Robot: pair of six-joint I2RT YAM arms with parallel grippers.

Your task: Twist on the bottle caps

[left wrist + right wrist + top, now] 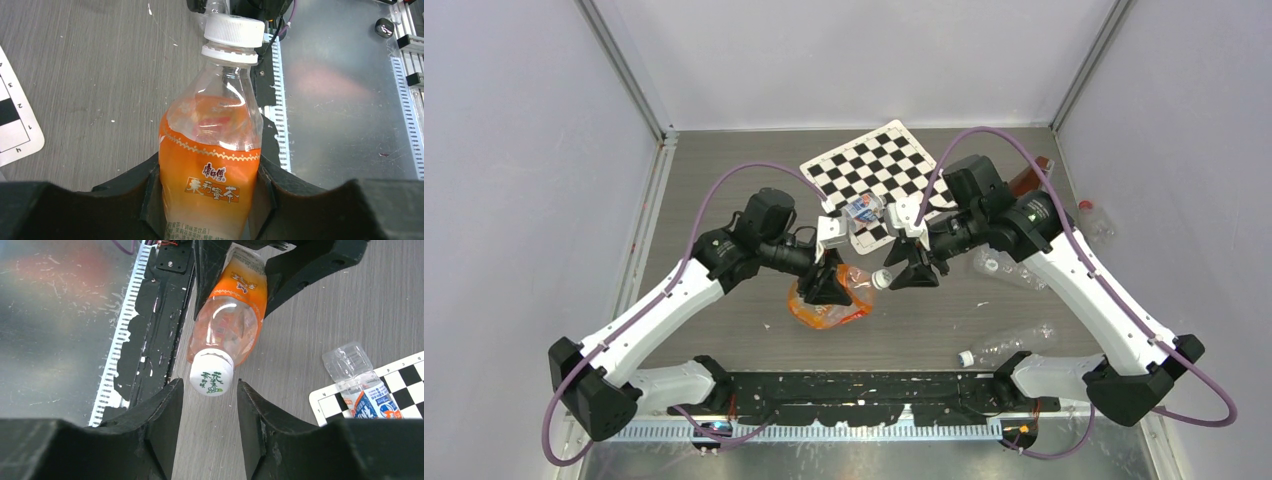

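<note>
My left gripper (826, 285) is shut on an orange-labelled clear bottle (832, 302) and holds it above the table, neck pointing right. In the left wrist view the gripper (209, 200) clamps the bottle (210, 165) at its label. A white cap (234, 30) sits on the bottle's neck. My right gripper (912, 272) is open and faces the cap (882, 278). In the right wrist view the cap (211, 374), printed in green, lies just between the tips of the gripper (210, 410), with a gap on each side. The bottle (227, 325) runs away from it.
A checkerboard sheet (879, 165) lies at the back centre, with a small blue-labelled bottle (862, 208) on its near edge, also in the right wrist view (367, 390). Clear empty bottles lie at the right (1009, 268) and front right (1009, 345). A dark bottle (1032, 175) lies at the back right.
</note>
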